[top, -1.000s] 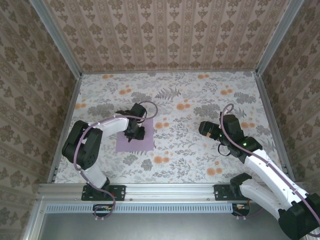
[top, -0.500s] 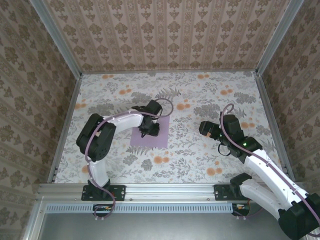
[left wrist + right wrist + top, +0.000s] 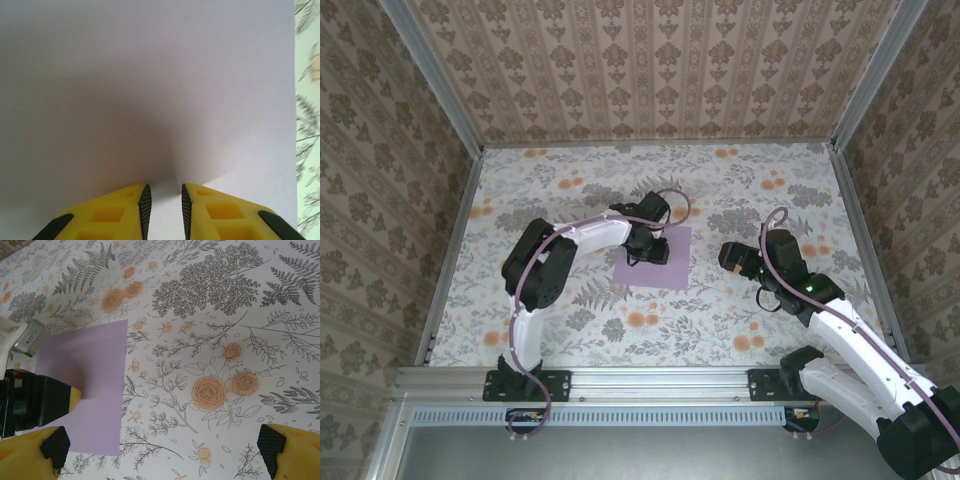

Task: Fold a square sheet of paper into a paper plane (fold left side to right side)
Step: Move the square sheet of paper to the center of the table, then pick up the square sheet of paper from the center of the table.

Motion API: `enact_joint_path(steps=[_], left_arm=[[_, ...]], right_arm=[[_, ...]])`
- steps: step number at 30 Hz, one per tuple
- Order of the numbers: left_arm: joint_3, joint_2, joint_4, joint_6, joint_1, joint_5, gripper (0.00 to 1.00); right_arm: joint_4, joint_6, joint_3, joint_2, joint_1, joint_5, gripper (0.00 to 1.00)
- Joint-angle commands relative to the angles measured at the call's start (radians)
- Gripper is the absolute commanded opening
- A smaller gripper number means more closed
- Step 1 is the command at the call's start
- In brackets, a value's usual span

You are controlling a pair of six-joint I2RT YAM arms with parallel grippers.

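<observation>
The right gripper is positioned at 3 o'clock of the lilac paper sheet, jaws fully released. The sheet is laid flat mid-table. The left gripper is pressed on its middle, jaws narrowly parted, nothing gripped.

The overhead camera sat high above and behind the arm bases. It was tilted down and forward, far enough back to take in the whole flowered table and the walls around it. The left wrist camera peered out from just behind the left gripper. It faced almost straight onto the lilac paper from very close, with a sliver of table at its right edge. The right wrist camera hung farther off behind the right gripper, looking slantwise across the table toward the left. All three views shared the lilac paper. The overhead and right wrist views also caught the left gripper at it.
</observation>
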Motion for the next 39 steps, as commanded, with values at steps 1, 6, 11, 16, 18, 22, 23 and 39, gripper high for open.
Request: enact_joint_path(steps=[1, 6, 11, 16, 18, 22, 23, 39], left_arm=[[0.037, 0.059, -0.003, -0.028, -0.012, 0.059, 0.27], [0.05, 0.007, -0.002, -0.011, 0.001, 0.083, 0.31], [0.029, -0.122, -0.006, 0.018, 0.044, 0.093, 0.39], [-0.063, -0.251, 0.011, 0.017, 0.123, 0.129, 0.42], [-0.109, -0.287, 0.021, 0.015, 0.151, 0.152, 0.46], [-0.196, -0.341, 0.051, 0.018, 0.19, 0.208, 0.71], [-0.218, -0.356, 0.061, 0.018, 0.195, 0.214, 0.83], [-0.356, -0.324, 0.192, -0.048, 0.207, 0.357, 0.9]], right_arm=[[-0.011, 0.008, 0.015, 0.007, 0.007, 0.023, 1.0], [-0.01, 0.004, 0.027, 0.037, 0.007, 0.021, 1.0], [0.005, -0.021, 0.083, 0.134, 0.008, 0.008, 1.0], [0.015, -0.073, 0.19, 0.306, 0.009, -0.006, 1.0], [0.018, -0.091, 0.238, 0.376, 0.008, -0.008, 1.0], [0.019, -0.118, 0.336, 0.53, 0.011, -0.022, 1.0], [0.021, -0.126, 0.358, 0.578, 0.011, -0.025, 1.0], [-0.021, -0.134, 0.689, 1.035, 0.041, -0.07, 1.0]])
